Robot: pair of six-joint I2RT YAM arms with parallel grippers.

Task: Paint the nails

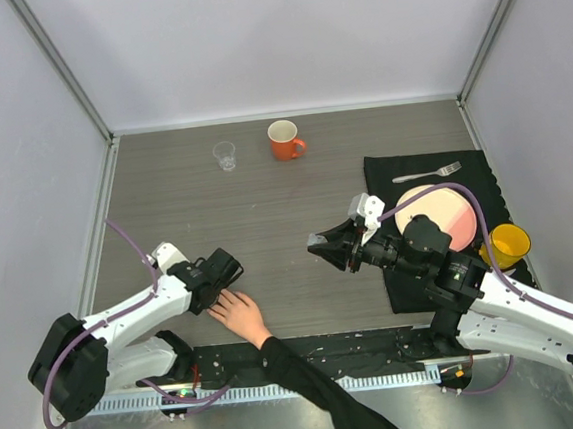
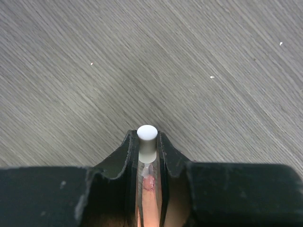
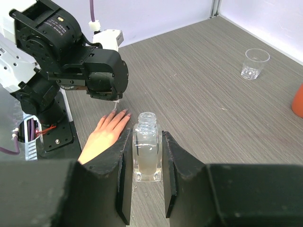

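Nails (image 3: 124,112) belong to a bare hand (image 1: 237,314) lying flat, palm down, on the table (image 1: 266,206) near its front edge, directly under the left gripper (image 2: 147,142). That claw is pinched narrow on a white cap (image 2: 147,133). In the left wrist view the brush below the cap sits at one reddish nail, but whether they touch cannot be told.

The right gripper (image 3: 146,137) is clamped on a small clear bottle (image 3: 147,156), which is held upright and uncapped in the air, well away from the hand. Pale cloudy liquid fills its lower part.

A clear plastic cup (image 1: 224,156) and an orange mug (image 1: 284,139) stand upright at the far edge; their contents cannot be told. A yellow cup (image 1: 508,244) rests on the black mat (image 1: 383,171) beside a pink plate (image 1: 452,212).
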